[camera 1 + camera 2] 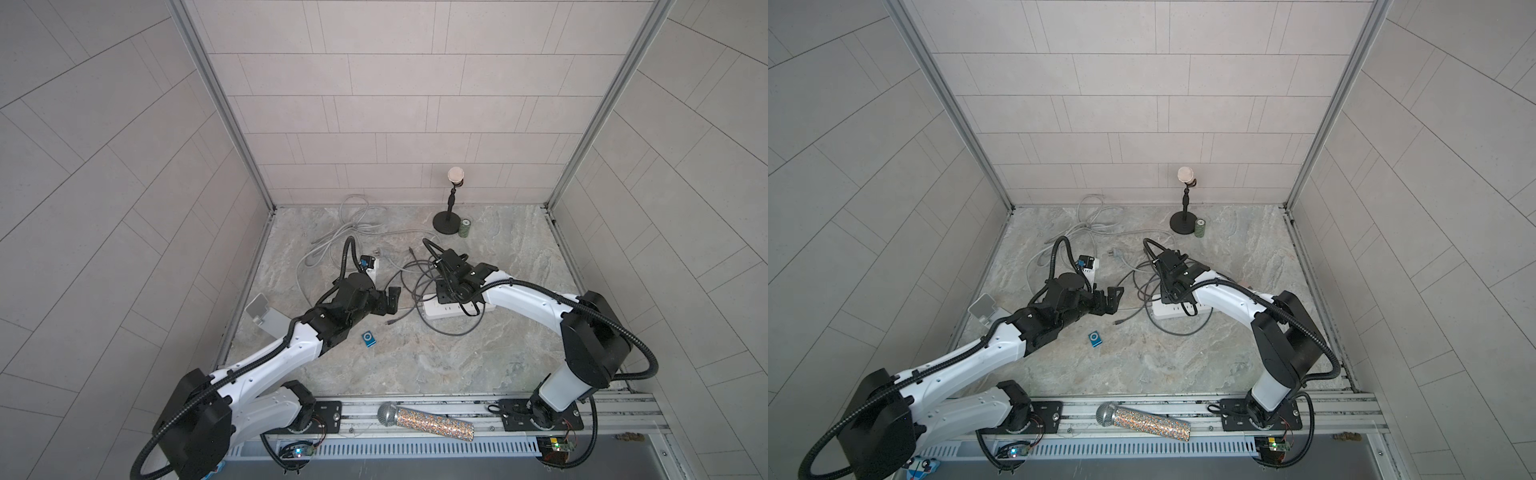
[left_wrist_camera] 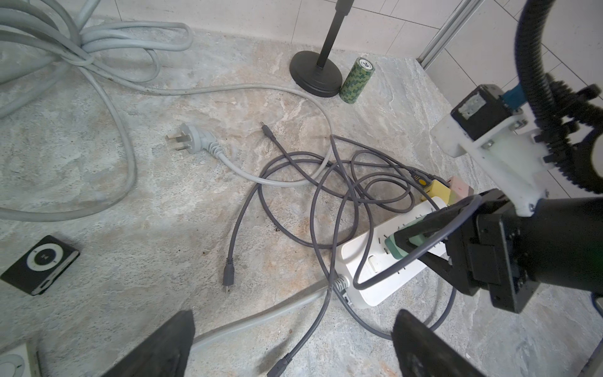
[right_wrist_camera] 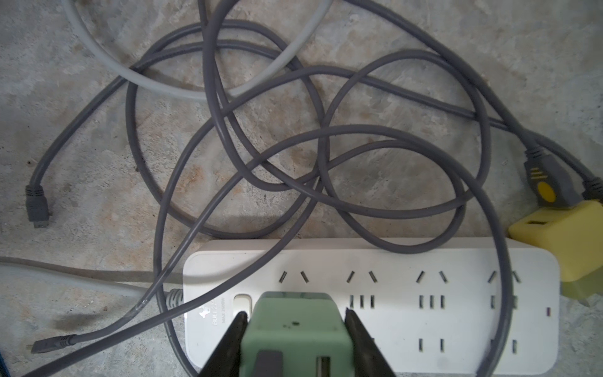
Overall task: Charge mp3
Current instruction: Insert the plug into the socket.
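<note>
The small blue mp3 [image 1: 369, 338] [image 1: 1095, 339] lies flat on the stone floor beside my left forearm; in the left wrist view the mp3 [image 2: 40, 264] looks dark, with a white control ring. My left gripper [image 1: 392, 301] [image 2: 293, 329] is open and hovers over a grey charging cable [image 2: 235, 228], whose loose plug [image 2: 228, 277] lies ahead of the fingers. My right gripper [image 3: 293, 320] is shut on a green charger adapter [image 3: 295, 329] [image 2: 396, 243], held against the white power strip [image 3: 424, 326] [image 1: 457, 309] near its switch end.
A yellow adapter [image 3: 561, 238] sits at the strip's far end with a cable plugged in. Thick pale cable [image 1: 353, 224] with a plug [image 2: 192, 138] lies at the back. A mic stand [image 1: 449, 220] and a green chip stack [image 1: 465, 228] stand behind. A glitter microphone [image 1: 424, 419] rests on the front rail.
</note>
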### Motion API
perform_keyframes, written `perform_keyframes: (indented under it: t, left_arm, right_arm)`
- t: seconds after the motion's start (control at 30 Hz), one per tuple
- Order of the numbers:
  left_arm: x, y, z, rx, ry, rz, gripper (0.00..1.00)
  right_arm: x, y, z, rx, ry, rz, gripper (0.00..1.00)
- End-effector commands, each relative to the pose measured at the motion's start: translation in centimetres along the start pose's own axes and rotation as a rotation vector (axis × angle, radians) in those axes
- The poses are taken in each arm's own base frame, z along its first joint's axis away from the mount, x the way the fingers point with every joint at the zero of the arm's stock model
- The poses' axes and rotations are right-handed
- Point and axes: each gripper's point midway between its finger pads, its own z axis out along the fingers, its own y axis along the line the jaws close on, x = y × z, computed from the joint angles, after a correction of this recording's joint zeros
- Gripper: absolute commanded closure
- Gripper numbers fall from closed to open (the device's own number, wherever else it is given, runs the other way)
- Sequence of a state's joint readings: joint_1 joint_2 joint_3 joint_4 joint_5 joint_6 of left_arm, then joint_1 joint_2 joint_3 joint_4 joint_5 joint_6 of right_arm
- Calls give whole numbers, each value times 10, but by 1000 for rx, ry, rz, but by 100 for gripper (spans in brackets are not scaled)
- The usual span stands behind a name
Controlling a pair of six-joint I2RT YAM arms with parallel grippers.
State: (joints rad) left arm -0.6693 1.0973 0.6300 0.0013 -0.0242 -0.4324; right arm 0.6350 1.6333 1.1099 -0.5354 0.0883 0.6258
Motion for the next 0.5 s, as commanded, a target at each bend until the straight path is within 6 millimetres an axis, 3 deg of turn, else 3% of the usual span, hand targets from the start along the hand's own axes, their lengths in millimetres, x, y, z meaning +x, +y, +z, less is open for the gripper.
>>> perform_keyframes:
  t: [0.0, 0.47]
  left_arm:
    - [-16, 0, -8, -7, -47, 0, 1]
    - [-17, 11, -17, -35, -61, -4, 1]
  right_arm:
    - [2, -5, 7, 41, -4, -14, 100]
    - [29, -8, 22, 57, 66, -71, 100]
